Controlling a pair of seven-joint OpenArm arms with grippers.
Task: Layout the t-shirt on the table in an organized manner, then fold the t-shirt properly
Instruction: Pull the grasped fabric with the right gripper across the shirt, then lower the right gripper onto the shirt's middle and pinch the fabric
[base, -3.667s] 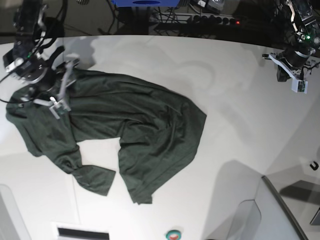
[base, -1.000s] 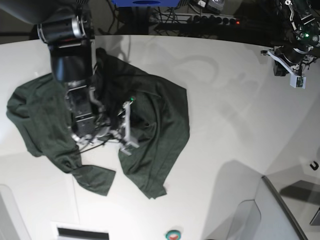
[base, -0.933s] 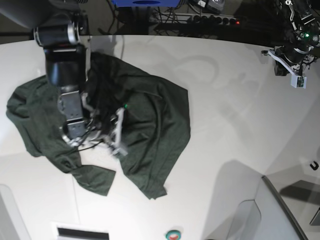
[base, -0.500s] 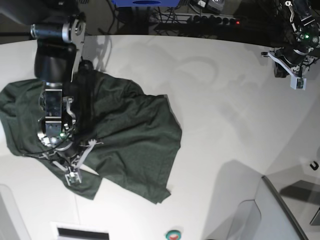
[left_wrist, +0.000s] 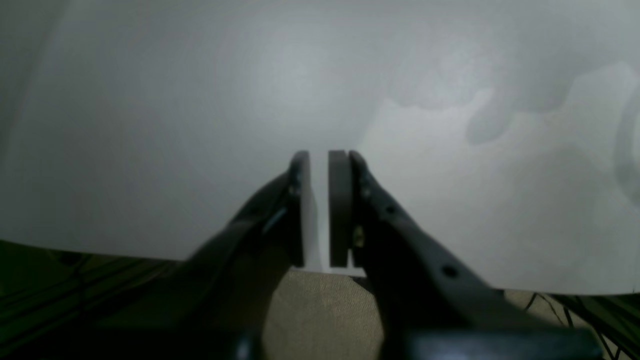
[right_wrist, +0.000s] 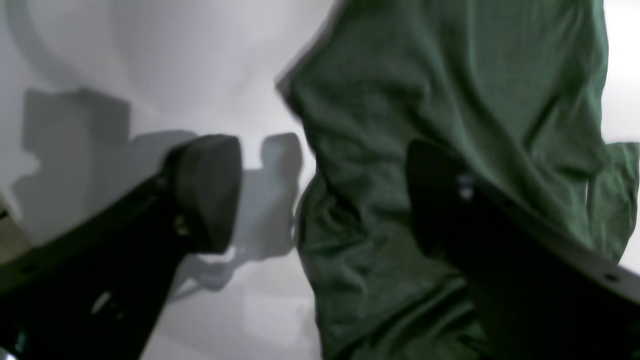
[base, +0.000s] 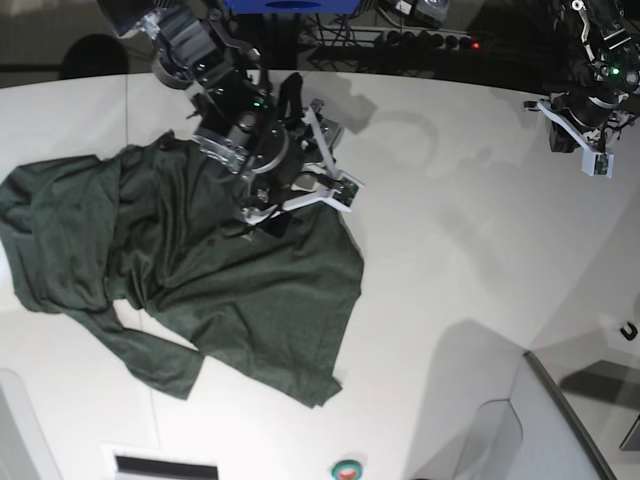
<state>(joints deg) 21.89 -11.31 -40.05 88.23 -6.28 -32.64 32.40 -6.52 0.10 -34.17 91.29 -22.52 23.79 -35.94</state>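
The white desk (base: 470, 260) is filling the scene, with dark cables and equipment lying beyond its curved far edge. The t-shirt (base: 190, 270) is lying crumpled across the desk's left part — dark green, rumpled into folds, one sleeve trailing toward the near edge. The right hand (base: 300, 195) is hanging just over the shirt's far right edge, its fingers (right_wrist: 207, 192) standing wide apart and gripping nothing; in the right wrist view one finger is sitting over bare desk and the other over the green cloth (right_wrist: 450, 125). Well away from the t-shirt, at the desk's far right edge, the left hand (base: 575, 130) is hovering over bare surface — its pads (left_wrist: 340, 205) are standing nearly together with a thin gap, and nothing is between them.
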